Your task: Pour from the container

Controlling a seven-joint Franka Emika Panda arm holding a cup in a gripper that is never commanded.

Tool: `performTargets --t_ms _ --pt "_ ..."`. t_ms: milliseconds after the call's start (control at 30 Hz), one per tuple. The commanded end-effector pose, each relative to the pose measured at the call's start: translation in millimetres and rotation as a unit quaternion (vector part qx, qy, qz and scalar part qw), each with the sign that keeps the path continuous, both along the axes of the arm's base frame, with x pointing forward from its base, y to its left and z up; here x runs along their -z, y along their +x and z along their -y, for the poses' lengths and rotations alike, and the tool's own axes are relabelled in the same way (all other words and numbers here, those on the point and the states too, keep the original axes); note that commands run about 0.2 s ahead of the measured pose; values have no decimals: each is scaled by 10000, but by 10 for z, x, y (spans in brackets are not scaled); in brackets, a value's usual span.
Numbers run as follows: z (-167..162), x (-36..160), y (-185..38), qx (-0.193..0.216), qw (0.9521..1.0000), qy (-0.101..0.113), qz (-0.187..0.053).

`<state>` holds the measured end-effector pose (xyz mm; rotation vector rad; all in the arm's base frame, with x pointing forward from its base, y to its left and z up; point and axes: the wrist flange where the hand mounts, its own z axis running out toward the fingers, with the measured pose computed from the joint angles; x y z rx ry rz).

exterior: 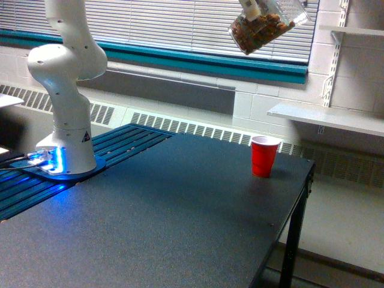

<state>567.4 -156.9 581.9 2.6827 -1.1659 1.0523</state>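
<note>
Clear plastic, packed with brown nut-like bits, is all I can see of what my arm carries: the container [268, 24] hangs at the top edge of the exterior view, high over the far end of the table [180, 210], tilted so its filled end dips toward the view's lower left. The claw itself is cut off by the top of the frame; only a pale scrap shows at the container's upper edge, so I cannot tell how the claw is set, though I judge it must be grasping the container, since nothing else holds it aloft. What the pour turns on is the red cup [264, 156]: it stands upright on the table almost straight below the claw, mouth open and well apart from the container. The container's long axis runs slantwise from upper right to lower left, and I cannot make out which end is the mouth. Judging from this one view, depth is uncertain, so I would lower toward the cup before tipping further, or bits may scatter across the table.
</note>
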Motion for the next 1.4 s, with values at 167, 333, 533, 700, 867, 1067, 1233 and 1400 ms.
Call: performTargets --t_ms 167,333,533,700,867,1067,1233,1400 --pt "-338 -99 61 -291 9995 -119 33" --pt "-408 -94 71 -351 9992 -180 96" --pt "-602 -44 84 -545 9980 -279 128" --pt "-878 43 95 -863 9957 -307 126" --pt "-1226 153 93 -1226 9919 -303 97" --pt "-1656 281 63 -1628 9859 -398 33" --pt "-2007 378 24 -1968 9792 -492 -4" --pt "-2350 513 -31 -2276 9722 -544 -64"
